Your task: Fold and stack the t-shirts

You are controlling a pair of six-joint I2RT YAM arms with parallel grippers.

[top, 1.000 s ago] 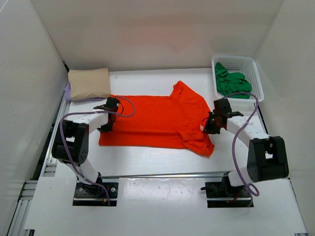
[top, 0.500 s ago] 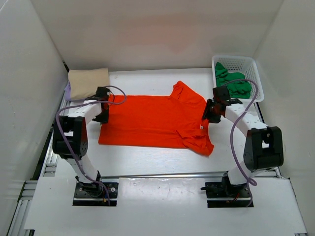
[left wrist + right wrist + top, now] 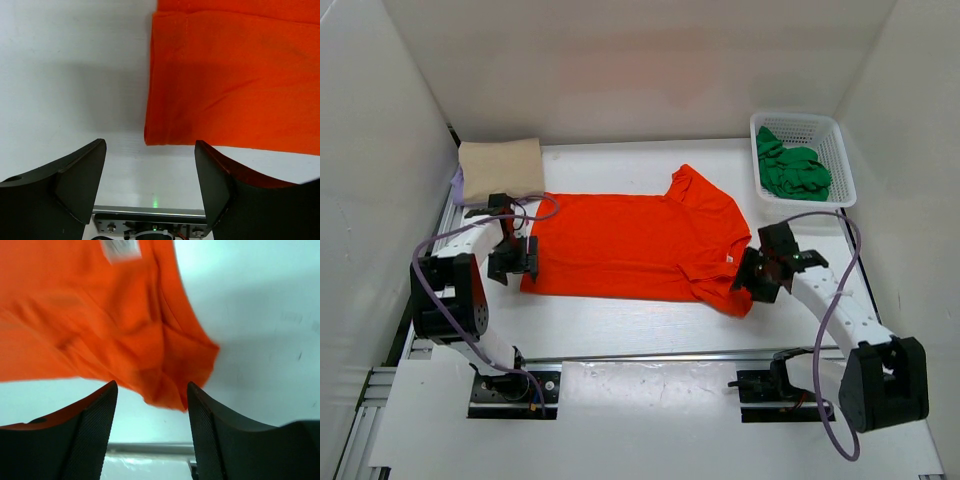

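Lying flat on the table (image 3: pixel 620 315), the orange-red t-shirt (image 3: pixel 640 245) spans between the 2 grippers. The left gripper (image 3: pixel 510 262) hangs released, jaws spread, at the shirt's near-left hem corner. The right gripper (image 3: pixel 757 275) is likewise spread above the crumpled near-right sleeve. At far left, 1 folded beige t-shirt (image 3: pixel 501 170) rests on a lavender t-shirt (image 3: pixel 457 186). The green t-shirt (image 3: pixel 792 172) sits bunched in the white basket (image 3: pixel 841 150) at far right.
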